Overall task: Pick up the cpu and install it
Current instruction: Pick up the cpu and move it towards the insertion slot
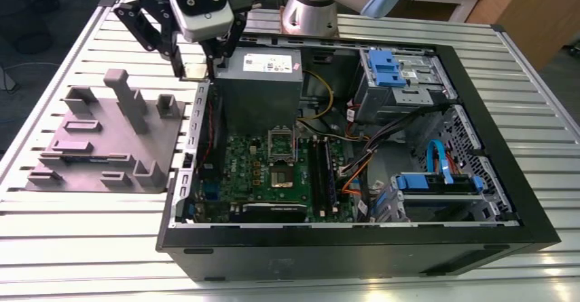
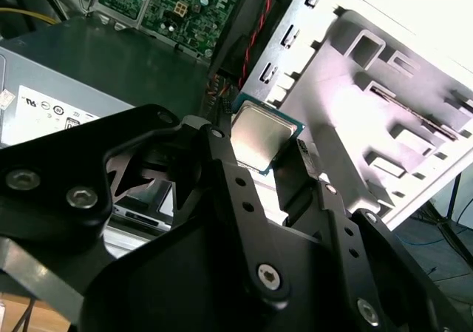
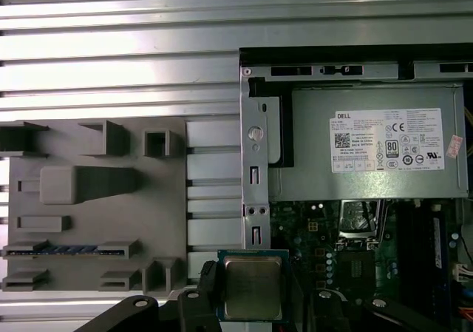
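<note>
My gripper point(image 1: 194, 63) hangs above the case's wall in the exterior view's left, between the grey holder block point(image 1: 104, 139) and the power supply. It is shut on the cpu point(image 1: 193, 70), a small square chip with a silvery top. In both wrist views the cpu point(image 2: 260, 134) point(image 3: 252, 286) sits flat between the black fingers point(image 2: 222, 162), held by two opposite edges. The motherboard's socket point(image 1: 282, 141) point(image 3: 361, 224) lies inside the case with its metal frame raised, some way from the chip.
The open computer case point(image 1: 471, 78) lies on a slatted metal table point(image 1: 81, 227). A grey power supply point(image 1: 258, 78) sits right beside the gripper. Black memory sticks point(image 1: 322, 170), cables and blue drive bays point(image 1: 390, 68) crowd the case's interior. The holder block point(image 3: 96, 199) has upright posts.
</note>
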You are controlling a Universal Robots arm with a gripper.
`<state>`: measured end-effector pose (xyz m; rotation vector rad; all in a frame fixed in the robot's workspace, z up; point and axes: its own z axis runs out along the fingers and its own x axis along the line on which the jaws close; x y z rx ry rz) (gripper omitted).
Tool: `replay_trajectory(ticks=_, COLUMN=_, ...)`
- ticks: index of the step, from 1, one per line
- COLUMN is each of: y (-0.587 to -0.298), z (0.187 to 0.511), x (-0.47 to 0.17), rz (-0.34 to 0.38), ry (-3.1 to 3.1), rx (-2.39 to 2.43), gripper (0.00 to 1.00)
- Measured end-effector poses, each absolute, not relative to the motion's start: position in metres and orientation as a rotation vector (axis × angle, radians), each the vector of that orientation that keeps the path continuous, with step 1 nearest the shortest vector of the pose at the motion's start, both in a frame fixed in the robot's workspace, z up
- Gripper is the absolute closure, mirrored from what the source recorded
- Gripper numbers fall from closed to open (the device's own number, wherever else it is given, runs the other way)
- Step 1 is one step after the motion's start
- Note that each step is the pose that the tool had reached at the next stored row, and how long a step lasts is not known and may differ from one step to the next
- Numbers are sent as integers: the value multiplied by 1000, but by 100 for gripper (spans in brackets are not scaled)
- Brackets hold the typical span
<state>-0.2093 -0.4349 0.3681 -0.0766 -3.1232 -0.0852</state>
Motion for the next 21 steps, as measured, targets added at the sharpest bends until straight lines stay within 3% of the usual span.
replay_trajectory(ticks=21, y=-435, z=368, x=-204, rz=-85, ry=-3123, rx=-77, gripper=53)
